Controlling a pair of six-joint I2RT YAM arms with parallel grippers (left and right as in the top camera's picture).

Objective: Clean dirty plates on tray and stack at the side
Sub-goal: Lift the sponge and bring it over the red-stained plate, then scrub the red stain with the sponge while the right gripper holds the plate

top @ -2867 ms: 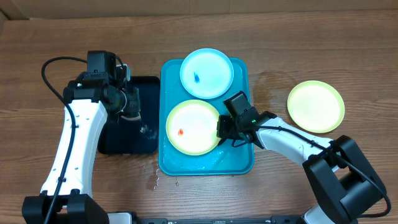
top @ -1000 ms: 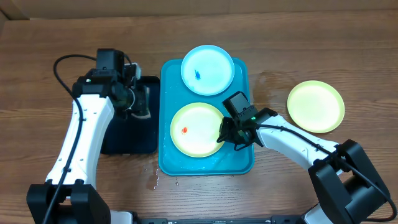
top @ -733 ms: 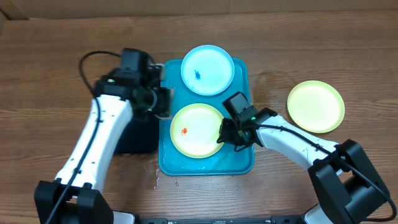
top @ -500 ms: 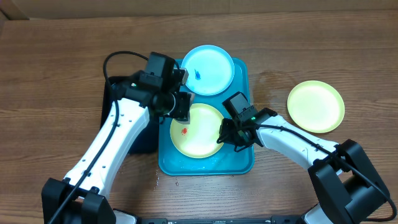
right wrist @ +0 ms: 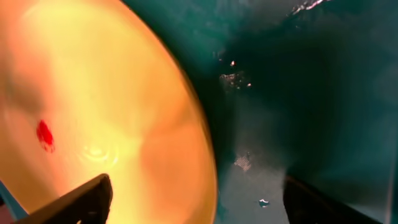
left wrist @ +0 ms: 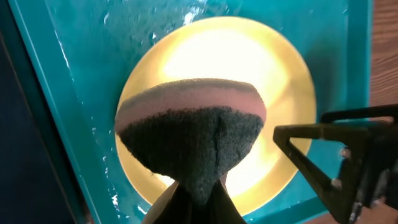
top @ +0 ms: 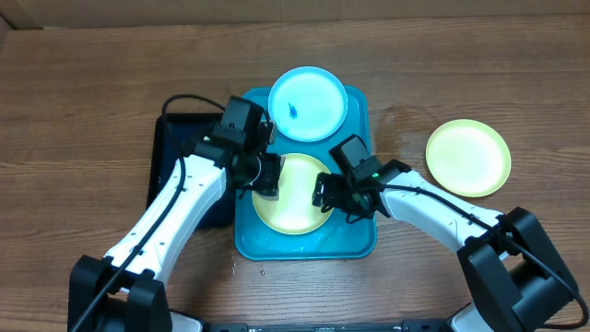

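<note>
A lime-green plate (top: pixel 297 198) lies in the near half of the turquoise tray (top: pixel 361 120); an orange-red smear (right wrist: pixel 45 135) marks its left part. My left gripper (top: pixel 265 177) hangs over the plate's left part, shut on a dark-faced pink sponge (left wrist: pixel 189 127) just above the plate (left wrist: pixel 273 81). My right gripper (top: pixel 330 194) stands open at the plate's right rim, which runs between its fingers (right wrist: pixel 81 199) without either touching it. A light-blue plate (top: pixel 307 103) with a blue smear sits at the tray's far end. A second green plate (top: pixel 467 158) rests on the table to the right.
A black tray (top: pixel 171 157) lies left of the turquoise one, partly under my left arm. Water droplets spot the turquoise tray's floor (right wrist: pixel 249 162) and the table (top: pixel 230 267) near its front left corner.
My left arm swung right from the black tray, carrying the sponge over the green plate. My right gripper opened and let go of the plate's right rim.
</note>
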